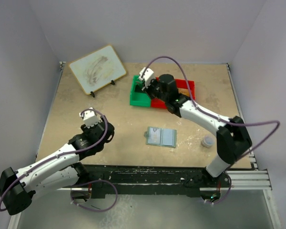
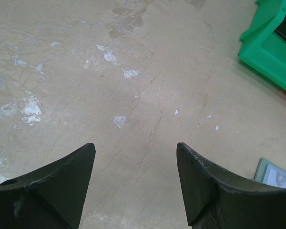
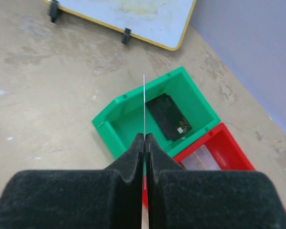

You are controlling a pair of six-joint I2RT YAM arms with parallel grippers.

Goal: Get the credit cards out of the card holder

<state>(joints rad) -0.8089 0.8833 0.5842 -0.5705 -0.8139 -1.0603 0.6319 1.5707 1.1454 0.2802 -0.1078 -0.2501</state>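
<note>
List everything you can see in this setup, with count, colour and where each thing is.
card holder: 1, pale blue-grey inside, lying open, near centre of table
green bin: 1, green, far centre
red bins: 2, red, in a row against the green bin's right side
black card: 1, black, inside green bin
pale card: 1, whitish, inside one red bin
held card: 1, seen edge-on, colour unclear, above green bin
board: 1, white with yellow rim, far left
small round thing: 1, pale grey, right of card holder
table: 1, beige
left fingers: 2, black, open over bare table
right fingers: 2, black, shut on held card

Green bin [image 3: 128, 121]; maybe blue-grey card holder [image 1: 161, 137]
</note>
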